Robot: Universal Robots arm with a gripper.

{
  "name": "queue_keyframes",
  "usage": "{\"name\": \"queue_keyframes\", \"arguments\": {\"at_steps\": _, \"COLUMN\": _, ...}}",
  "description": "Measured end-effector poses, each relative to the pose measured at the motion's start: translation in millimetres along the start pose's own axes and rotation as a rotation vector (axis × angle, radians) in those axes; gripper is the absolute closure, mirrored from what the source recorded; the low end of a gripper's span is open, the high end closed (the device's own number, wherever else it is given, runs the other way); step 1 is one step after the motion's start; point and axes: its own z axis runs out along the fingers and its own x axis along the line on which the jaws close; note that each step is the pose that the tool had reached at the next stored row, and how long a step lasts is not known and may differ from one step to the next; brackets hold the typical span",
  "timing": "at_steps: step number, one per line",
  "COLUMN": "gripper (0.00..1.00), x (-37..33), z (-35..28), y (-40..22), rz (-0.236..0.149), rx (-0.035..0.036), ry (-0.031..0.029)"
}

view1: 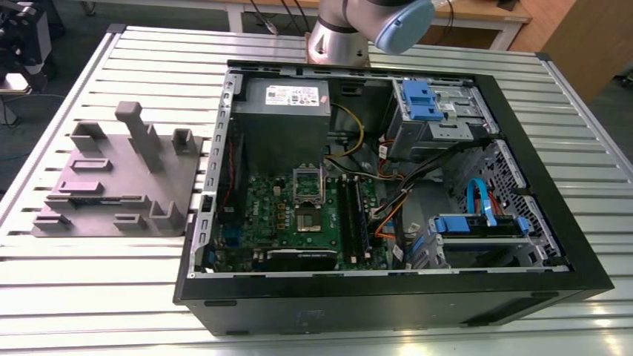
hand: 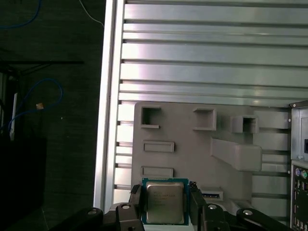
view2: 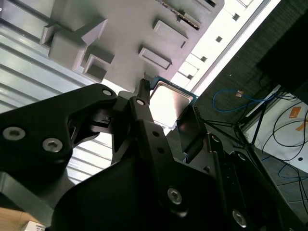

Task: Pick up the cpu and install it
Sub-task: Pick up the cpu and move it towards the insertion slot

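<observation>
In both wrist views my gripper [hand: 166,201] is shut on the cpu [hand: 165,204], a small square chip with a shiny silver top and a thin green rim. One black finger [hand: 137,198] presses on each side of it. The cpu [view2: 169,100] hangs high in the air over the edge of the grey plastic fixture [hand: 192,149], apart from it. The second wrist view has the gripper [view2: 166,109] from behind, fingers [view2: 142,103] clamped on the chip. In the exterior view the open motherboard socket [view1: 308,185] lies inside the computer case [view1: 514,245].
The grey fixture [view1: 118,178] with upright blocks stands on the slatted metal table [view1: 99,297] at the exterior view's left of the case. Cables, drive bays and a power supply [view1: 287,96] crowd the case. An arm joint [view1: 366,30] shows behind the case.
</observation>
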Motion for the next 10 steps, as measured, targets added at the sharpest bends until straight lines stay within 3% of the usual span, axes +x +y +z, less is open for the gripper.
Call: {"name": "queue_keyframes", "arguments": {"at_steps": 10, "gripper": 0.53, "x": -2.3, "z": -0.1, "y": -0.1, "rz": 0.000, "rx": 0.0000, "ry": 0.0000}}
